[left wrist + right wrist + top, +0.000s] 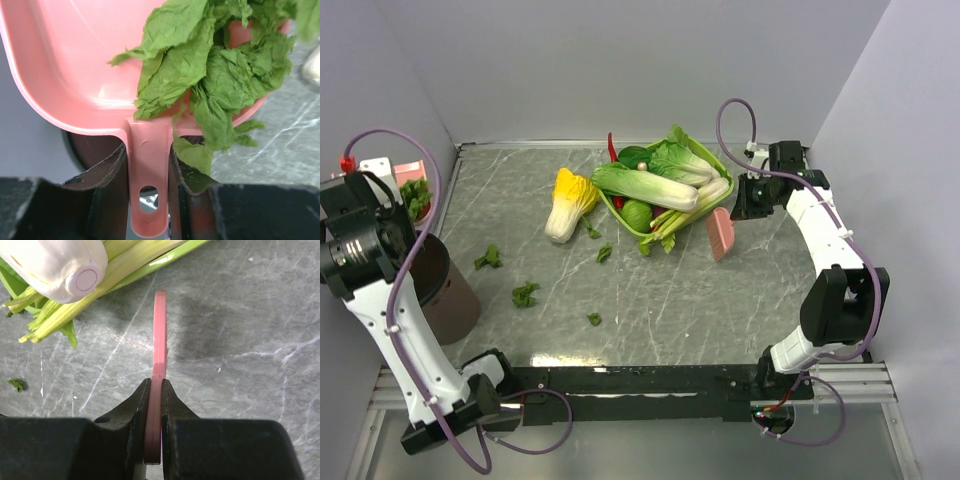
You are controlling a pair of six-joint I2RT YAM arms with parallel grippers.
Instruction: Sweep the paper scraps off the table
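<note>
The grey marble-patterned bench (740, 300), pale-veined with a thin metal rim, is closed in by plain pale walls (620, 60). A green tray (617, 213) of whole greens stands toward its far side. Loose paper scraps (525, 294) lie scattered on the bench, left of the tray and nearer the arms. More are heaped in the pink dustpan (75, 65), far left of the tray, its handle clamped in the left claw (148, 165). A brown bin (450, 300) also stands far left of the tray. The right claw (155, 390) grips a pink brush (159, 335) just right of the tray.
</note>
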